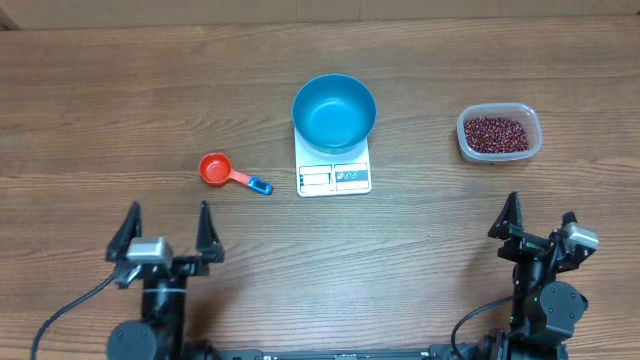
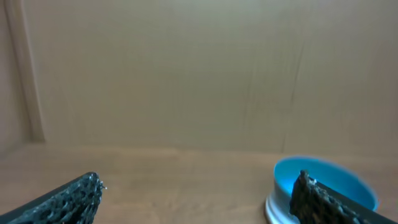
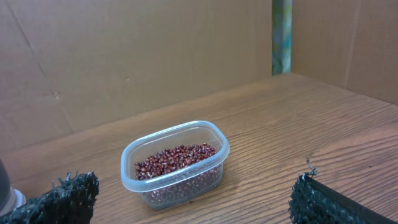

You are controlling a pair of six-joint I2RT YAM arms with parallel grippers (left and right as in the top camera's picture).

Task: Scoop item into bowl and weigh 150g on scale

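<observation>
The left claw (image 1: 168, 212) and right claw (image 1: 540, 208) hover wide and empty, while the blue bowl (image 1: 334, 112) sits on the scale (image 1: 334, 178) so beans (image 1: 494, 131) scooped in get weighed directly.

A deep, round, bright blue bowl (image 1: 334, 111) stands upright on a small white rectangular scale (image 1: 334, 178) just above the centre of the overhead frame. It covers the scale's upper half and overhangs its top edge, its smooth inside visible to the bottom. The scale's display and printed labels run along its lower edge (their text too small to read). At upper right, well apart from both, tiny dark red-brown beans (image 1: 494, 132) lie in a loose heap, partway filling a clear rounded-rectangular tub (image 1: 498, 106).
</observation>
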